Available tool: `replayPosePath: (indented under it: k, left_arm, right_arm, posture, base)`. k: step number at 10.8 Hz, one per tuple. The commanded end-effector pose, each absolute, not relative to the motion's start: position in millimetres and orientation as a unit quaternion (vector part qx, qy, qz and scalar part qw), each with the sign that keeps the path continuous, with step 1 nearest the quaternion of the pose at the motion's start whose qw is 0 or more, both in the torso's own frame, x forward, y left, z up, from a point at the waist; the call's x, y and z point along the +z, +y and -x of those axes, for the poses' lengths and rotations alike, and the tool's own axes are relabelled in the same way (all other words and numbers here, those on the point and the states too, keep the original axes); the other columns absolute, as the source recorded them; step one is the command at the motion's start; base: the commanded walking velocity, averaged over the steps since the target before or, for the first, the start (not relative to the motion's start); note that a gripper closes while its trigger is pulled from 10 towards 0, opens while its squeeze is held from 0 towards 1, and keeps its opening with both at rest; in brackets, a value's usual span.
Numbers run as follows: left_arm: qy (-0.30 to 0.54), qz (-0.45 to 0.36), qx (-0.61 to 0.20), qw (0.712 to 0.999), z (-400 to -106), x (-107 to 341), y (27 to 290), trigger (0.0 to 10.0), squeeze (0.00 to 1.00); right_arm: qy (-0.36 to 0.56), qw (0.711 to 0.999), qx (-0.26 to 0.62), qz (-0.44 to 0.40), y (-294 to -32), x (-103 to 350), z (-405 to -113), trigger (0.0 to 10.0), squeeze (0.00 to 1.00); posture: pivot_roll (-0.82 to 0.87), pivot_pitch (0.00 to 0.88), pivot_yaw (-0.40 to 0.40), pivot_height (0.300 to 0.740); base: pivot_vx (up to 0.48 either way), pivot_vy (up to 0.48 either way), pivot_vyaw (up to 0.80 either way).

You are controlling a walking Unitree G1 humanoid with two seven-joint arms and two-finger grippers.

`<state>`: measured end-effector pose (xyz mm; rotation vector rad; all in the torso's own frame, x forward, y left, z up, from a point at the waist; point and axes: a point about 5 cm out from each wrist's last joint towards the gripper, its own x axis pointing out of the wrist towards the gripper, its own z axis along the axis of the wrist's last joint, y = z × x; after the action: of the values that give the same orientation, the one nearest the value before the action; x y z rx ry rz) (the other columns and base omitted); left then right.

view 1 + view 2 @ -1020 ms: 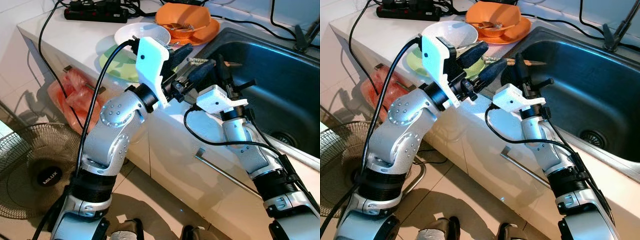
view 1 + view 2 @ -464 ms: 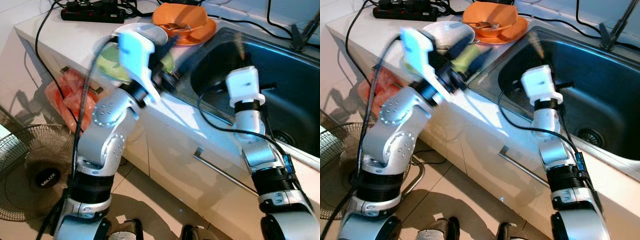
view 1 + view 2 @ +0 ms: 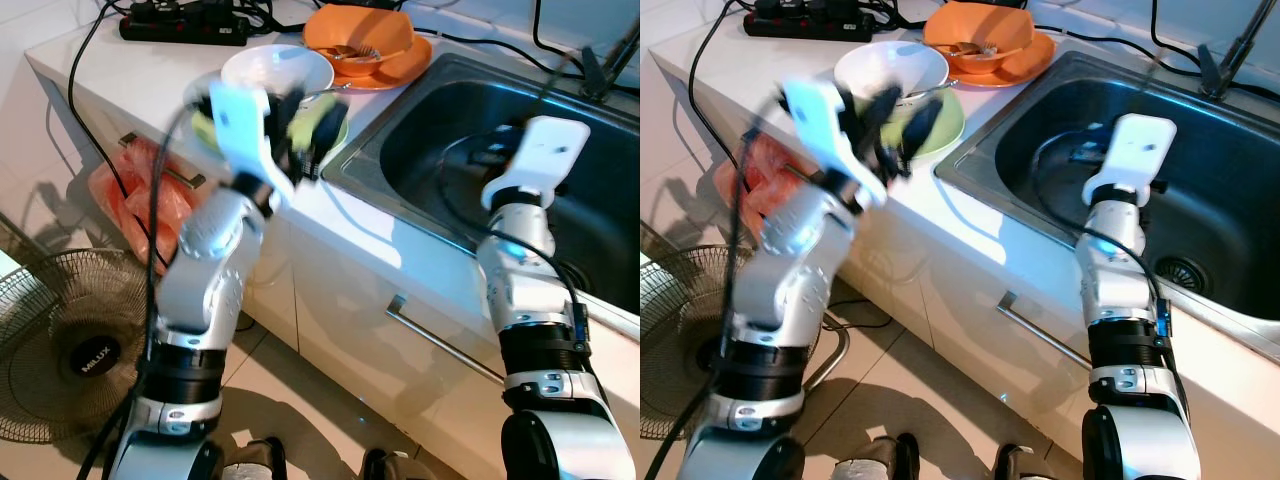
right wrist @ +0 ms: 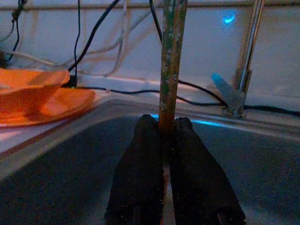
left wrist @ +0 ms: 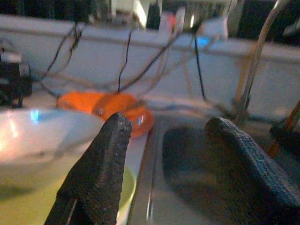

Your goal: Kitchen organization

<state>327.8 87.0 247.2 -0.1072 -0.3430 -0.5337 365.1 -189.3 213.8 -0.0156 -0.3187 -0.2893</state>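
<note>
Steel sink [image 3: 600, 200], right of frame: my right gripper [image 4: 161, 140] has swung over it, pinching chopsticks [image 4: 171, 61].
Left gripper [image 5: 173, 140], now empty and spread, has pulled back beside the white bowl [image 3: 275, 70].

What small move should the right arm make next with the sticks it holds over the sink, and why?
Probably lower the right pincer a little into the sink before letting go. Its fingers are shut on the chopsticks, which stand upright above the basin, so dropping them from here might make them bounce. The left pincer is open near the white bowl and can wait.
</note>
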Motion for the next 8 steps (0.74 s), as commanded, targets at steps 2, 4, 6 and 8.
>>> replayPosePath:
  k: [2,4,6,8]
  left_arm:
    - [-0.127,0.048,-0.268,0.954,-328.3,224.6,81.3,10.0,0.00]
    - [-0.094,0.044,-0.280,0.954,-327.5,212.2,76.9,10.0,0.00]
    - [-0.083,0.024,-0.309,0.947,-325.6,208.9,71.7,10.0,0.00]
    - [-0.081,0.017,-0.332,0.940,-323.5,209.5,69.6,10.0,0.00]
  right_arm:
    - [-0.136,0.982,-0.131,0.002,-188.1,209.3,-365.6,10.0,0.00]
    - [-0.122,0.985,-0.119,0.002,-186.1,206.5,-366.0,10.0,0.00]
    - [-0.112,0.988,-0.108,0.004,-183.1,203.0,-366.4,10.0,0.00]
    - [-0.105,0.989,-0.099,0.008,-182.0,200.7,-366.5,10.0,0.00]
  posture:
    - [0.07,0.157,0.024,0.740]
    - [0.07,0.157,0.024,0.740]
    - [0.07,0.156,0.020,0.740]
    - [0.06,0.157,0.019,0.740]
  base:
    - [0.000,0.000,0.00]
    - [0.000,0.000,0.00]
    - [0.000,0.000,0.00]
    - [0.000,0.000,0.00]
